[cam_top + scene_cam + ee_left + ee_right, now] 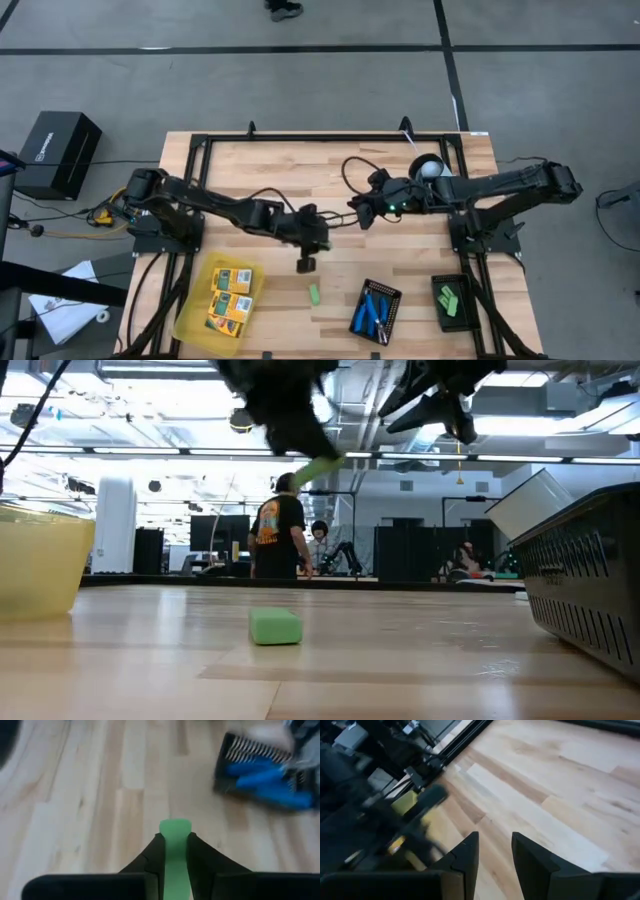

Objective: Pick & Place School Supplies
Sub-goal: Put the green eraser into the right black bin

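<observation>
A small bright green oblong block (175, 851), smooth and matte, sits pinched between the two dark fingers of the left claw (175, 845), one end poking out past the tips. The left arm reaches from the counter's (340, 170) left edge toward its middle, claw (306, 263) held above the wood. The right claw (495, 845) hovers mid-counter, fingers narrowly parted, holding nothing.

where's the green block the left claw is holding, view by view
High view: just a sliver visible at the left claw's fingers; the claw hides most of it, above the wooden table.
Low view: small bright green oblong block near the top, tilted, under the claw.
Left wrist view: between the claw's fingers.
Right wrist view: cannot tell.
Shared landmark: the wooden table.
</observation>
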Motion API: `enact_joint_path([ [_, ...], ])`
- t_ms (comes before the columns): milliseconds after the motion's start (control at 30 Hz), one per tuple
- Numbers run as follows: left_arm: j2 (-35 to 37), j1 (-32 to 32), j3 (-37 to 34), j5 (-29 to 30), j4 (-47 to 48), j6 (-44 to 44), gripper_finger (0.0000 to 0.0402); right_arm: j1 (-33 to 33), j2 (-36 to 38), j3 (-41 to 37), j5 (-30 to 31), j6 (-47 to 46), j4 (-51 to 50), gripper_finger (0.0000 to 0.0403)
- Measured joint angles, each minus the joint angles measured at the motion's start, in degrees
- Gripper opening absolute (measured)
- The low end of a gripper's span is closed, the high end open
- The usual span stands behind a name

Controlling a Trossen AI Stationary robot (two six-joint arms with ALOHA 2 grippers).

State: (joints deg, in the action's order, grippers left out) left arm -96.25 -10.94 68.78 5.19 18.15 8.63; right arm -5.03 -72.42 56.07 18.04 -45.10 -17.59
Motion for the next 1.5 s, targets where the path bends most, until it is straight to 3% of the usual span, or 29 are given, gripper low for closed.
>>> enact_joint_path([
  [200, -3.4, -0.3, 7.6, -1.1, -3.5, 1.9, 0.0042, 2.6, 0.0, 0.0, 0.0, 0.6, -0.2, 0.0108],
  [467, -15.7, -1.0, 23.3, -5.1, -5.5, 0.4, 0.0042, 6.0, 0.0, 0.0, 0.0, 7.8, 0.9, 0.0108],
  [633, -20.2, -1.2, 29.0, -6.9, -6.1, 0.2, 0.0042, 8.2, 0.0, 0.0, -0.9, 12.0, 0.1, 0.0108],
  [967, -20.9, -2.0, 30.4, -7.6, -9.9, 0.6, 0.0042, 13.8, 0.0, 0.0, -3.7, 20.9, 0.6, 0.0108],
  [1133, -21.2, -1.5, 30.5, -9.2, -9.8, 0.7, 0.0042, 15.9, 0.0, 0.0, -9.0, 22.7, 3.7, 0.0108],
  [1500, -20.9, -1.3, 30.5, -7.1, -7.3, 1.7, 0.0042, 21.5, 0.0, 0.0, -8.7, 23.2, -16.7, 0.0108],
])
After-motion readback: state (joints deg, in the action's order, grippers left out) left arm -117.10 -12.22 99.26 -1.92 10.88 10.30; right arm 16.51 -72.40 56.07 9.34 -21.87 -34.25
